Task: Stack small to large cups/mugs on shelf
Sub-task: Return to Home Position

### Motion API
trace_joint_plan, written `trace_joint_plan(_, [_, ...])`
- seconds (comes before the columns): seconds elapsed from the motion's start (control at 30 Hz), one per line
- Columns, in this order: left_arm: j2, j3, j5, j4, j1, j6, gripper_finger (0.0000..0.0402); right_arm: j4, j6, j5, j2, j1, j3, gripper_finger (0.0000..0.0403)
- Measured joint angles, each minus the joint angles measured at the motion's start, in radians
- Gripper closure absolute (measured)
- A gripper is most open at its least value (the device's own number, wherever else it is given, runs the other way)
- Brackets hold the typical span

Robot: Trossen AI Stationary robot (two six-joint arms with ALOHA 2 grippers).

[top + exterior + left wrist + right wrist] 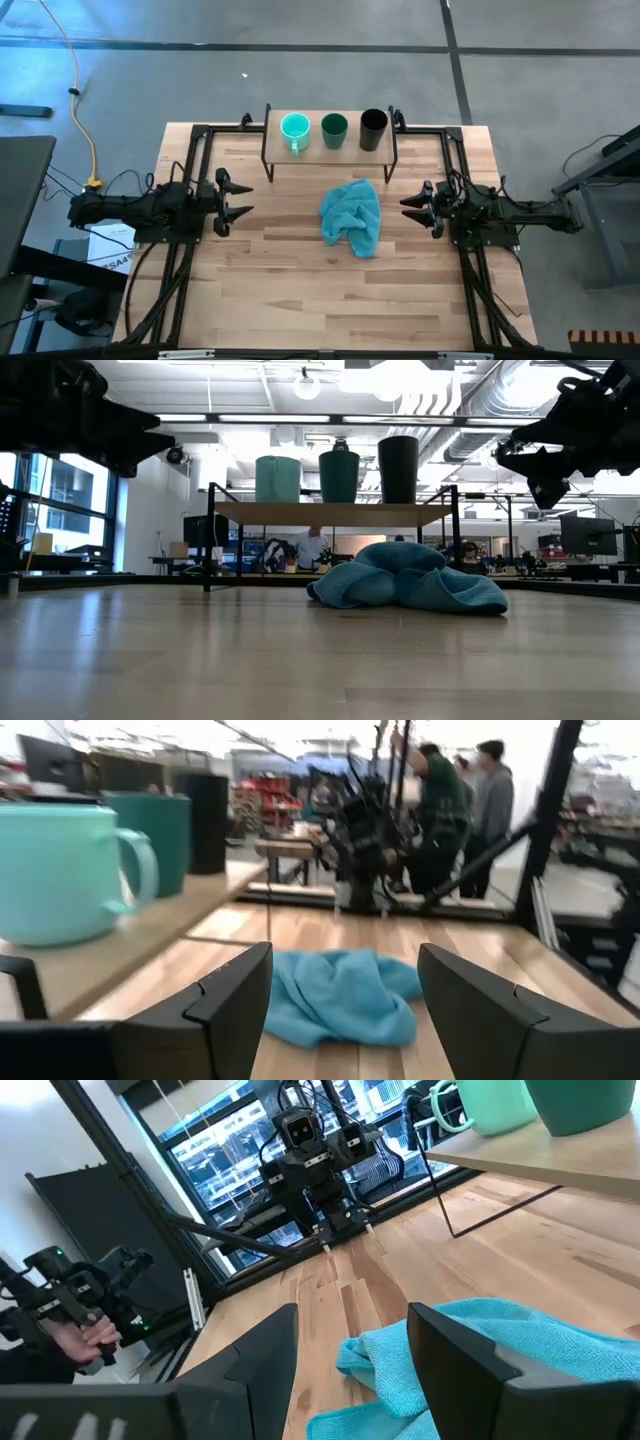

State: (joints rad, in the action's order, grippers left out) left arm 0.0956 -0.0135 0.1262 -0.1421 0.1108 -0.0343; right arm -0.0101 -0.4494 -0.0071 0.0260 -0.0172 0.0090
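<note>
Three cups (334, 127) stand on the shelf (330, 513); left gripper (240, 197) and right gripper (408, 208), wide and empty, need only retreat home.

Table (300, 290) with shelf (308, 151), cloth (352, 217), shelf with mug (295, 127), green cup (334, 127), black cup (373, 124)

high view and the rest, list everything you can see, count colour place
mug: 1, light turquoise, shelf end nearest the left arm
green cup: 1, dark green, middle of shelf
black cup: 1, black, tallest, other shelf end
shelf: 1, light wood, black legs, table's far edge
cloth: 1, teal, crumpled before the shelf
table: 1, wood planks
people: several, room beyond the table
left gripper: open, empty, left side
right gripper: open, empty, right side
</note>
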Motion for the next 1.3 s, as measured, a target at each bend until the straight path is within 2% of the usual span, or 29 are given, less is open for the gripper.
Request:
trace_joint_plan(0.27, [0.0,0.0,-0.024,0.093,0.0,-0.01,0.0163,0.0,0.005,-0.046,0.0,0.0,0.001,0.0221])
trace_joint_plan(0.8, [0.0,0.0,-0.022,0.12,0.0,-0.044,0.0163,0.0,0.238,-0.061,0.008,0.0,0.002,0.0221])
trace_joint_plan(1.3, [0.0,0.0,-0.028,0.121,0.0,-0.085,0.0163,-0.001,0.186,-0.061,0.086,0.0,0.003,0.0221])
